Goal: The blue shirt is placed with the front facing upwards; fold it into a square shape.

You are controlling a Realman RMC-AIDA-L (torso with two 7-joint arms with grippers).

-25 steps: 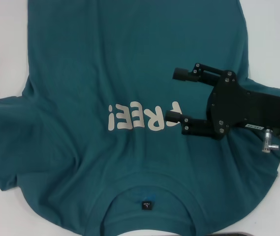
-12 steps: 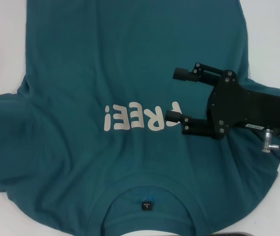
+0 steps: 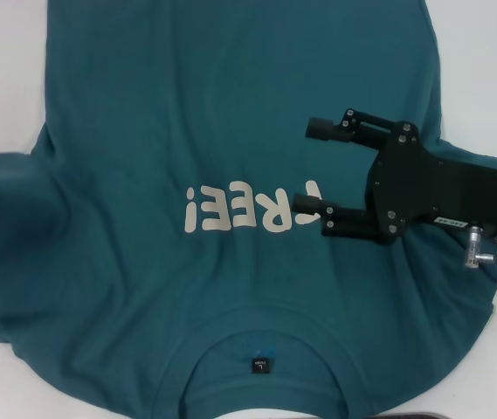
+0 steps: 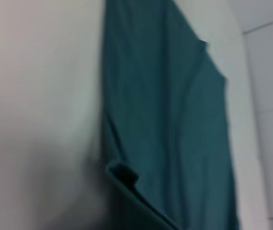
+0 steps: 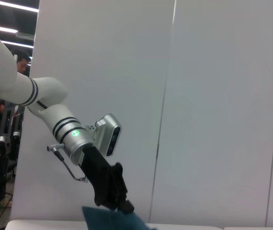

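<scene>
Left sleeve edge at 9 o'clock has crept up and blurred versus a second ago; print and collar haven't budged. We read that as the left gripper [image 5: 119,203], out of head view, lifting that sleeve: the right wrist view shows it clenched on a peak of the blue shirt [image 3: 231,218], first fold starting. Shirt lies front-up across the white table [image 3: 3,70], collar at 6 o'clock. Our right gripper [image 3: 314,168] hovers at 3 o'clock over the chest, jaws apart, holding nothing.
</scene>
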